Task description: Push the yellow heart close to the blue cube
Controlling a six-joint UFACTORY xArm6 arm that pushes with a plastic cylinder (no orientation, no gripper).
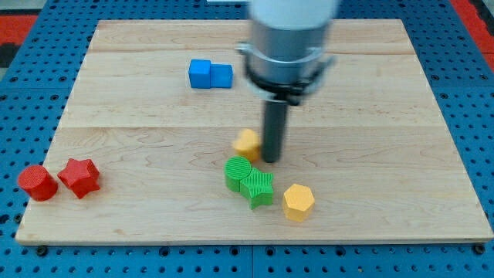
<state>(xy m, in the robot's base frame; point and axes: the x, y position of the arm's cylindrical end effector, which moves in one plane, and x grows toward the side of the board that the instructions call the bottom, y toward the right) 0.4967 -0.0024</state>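
No jaws on this rig, just a rod, so nothing opens or closes; my tip [271, 159] sits down on the wooden board [370, 116], touching or just beside the yellow heart [246, 142] on its view-right side. Blue cube [201, 73] lies up and view-left of the tip, well apart, blue block [222, 76] touching it. Push likely needs a tip shift below the heart. Board between is bare; green blocks [249, 180] just below.

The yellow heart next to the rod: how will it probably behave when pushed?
The yellow heart looks small and rigid, so it probably slides easily on the smooth wooden board. My tip touches its right side; its rounded edge may make it rotate.
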